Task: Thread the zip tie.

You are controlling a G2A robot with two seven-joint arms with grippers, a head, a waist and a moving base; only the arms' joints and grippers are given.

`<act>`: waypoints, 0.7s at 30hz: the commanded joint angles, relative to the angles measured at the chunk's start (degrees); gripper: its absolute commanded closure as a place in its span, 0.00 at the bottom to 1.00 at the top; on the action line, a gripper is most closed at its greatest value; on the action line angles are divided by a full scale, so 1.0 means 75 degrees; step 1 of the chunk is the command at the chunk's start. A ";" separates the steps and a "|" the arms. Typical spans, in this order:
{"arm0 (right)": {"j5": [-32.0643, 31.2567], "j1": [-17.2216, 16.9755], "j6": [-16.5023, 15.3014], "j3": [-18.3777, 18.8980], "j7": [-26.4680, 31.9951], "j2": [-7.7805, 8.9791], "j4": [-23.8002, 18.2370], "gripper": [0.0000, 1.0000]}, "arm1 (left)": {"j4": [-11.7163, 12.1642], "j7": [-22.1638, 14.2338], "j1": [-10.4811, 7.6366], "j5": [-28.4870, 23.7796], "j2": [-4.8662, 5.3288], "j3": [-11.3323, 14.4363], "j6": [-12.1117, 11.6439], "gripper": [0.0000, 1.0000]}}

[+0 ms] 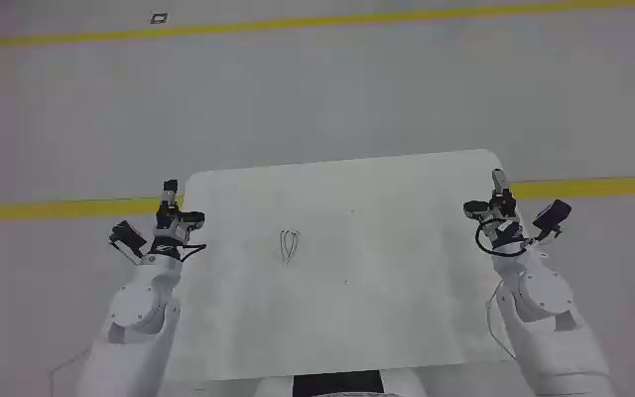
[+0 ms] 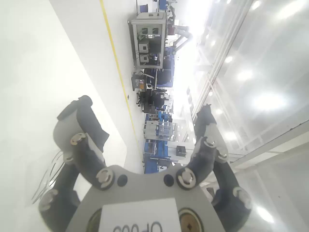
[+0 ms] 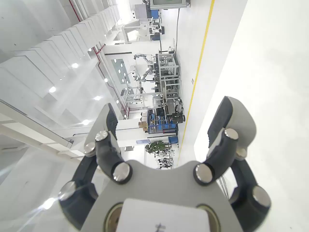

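1. The zip tie (image 1: 289, 245) lies flat on the white worktop (image 1: 417, 318), a little left of centre in the top view. It reads as a small bunch of thin dark strands bowed into narrow loops, and I can't tell how many ties are in it.
2. From where I stand it looks feather-light, springy and slick. It is thin plastic that should bend readily, skate over the smooth surface if nudged, and twist out of a loose pinch. It lies so low that getting under it will be fiddly.
3. I'd judge the sensible hold to be one pinch close behind the head and another a short way back from the tail tip. That would keep the free end stiff enough to aim at the slot. Which end is which is too small to make out.
4. The left gripper (image 2: 143, 107) sits at the worktop's left edge in the top view, jaws spread wide with nothing between them. The tie is well apart from it, towards frame centre. In the left wrist view the tie shows as faint curved lines at lower left.
5. The right gripper (image 3: 169, 106) sits at the right edge, jaws likewise spread and empty, farther from the tie than the left one.
6. A yellow floor line (image 1: 60, 209) crosses mid-frame behind the worktop.
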 commanded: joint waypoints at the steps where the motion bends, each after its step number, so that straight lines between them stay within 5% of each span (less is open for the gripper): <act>1: 0.0000 0.0000 0.0000 0.0000 0.0000 0.0000 0.0000 0.22 | 0.0000 0.0000 0.0000 0.0000 0.0000 0.0000 0.0000 0.00; 2: 0.0000 0.0000 0.0000 0.0000 0.0000 0.0000 0.0000 0.22 | 0.0000 0.0000 0.0000 0.0000 0.0000 0.0000 0.0000 0.00; 3: 0.0000 0.0000 0.0000 0.0000 0.0000 0.0000 0.0000 0.00 | 0.0000 0.0000 0.0000 0.0000 0.0000 0.0000 0.0000 0.00; 10: 0.0000 0.0000 0.0000 0.0000 0.0000 0.0000 0.0000 0.00 | -0.0483 -0.0740 -0.0195 0.0710 0.0026 0.0347 0.0402 0.00; 11: 0.0000 0.0000 0.0000 0.0000 0.0000 0.0000 0.0000 0.00 | -0.0520 -0.0849 -0.0214 0.0904 0.0036 0.0422 0.0597 0.00; 13: 0.0000 0.0000 0.0000 0.0000 0.0000 0.0000 0.0000 0.00 | -0.0544 -0.1388 -0.0269 0.1703 0.0090 0.0716 0.1469 0.00; 14: 0.0000 0.0000 0.0000 0.0000 0.0000 0.0000 0.0000 0.00 | -0.0550 -0.1495 -0.0296 0.2189 0.0118 0.0791 0.1600 0.00; 21: 0.0000 0.0000 0.0000 0.0000 0.0000 0.0000 0.0000 0.00 | -0.0550 -0.1495 -0.0296 0.2189 0.0118 0.0791 0.1600 0.00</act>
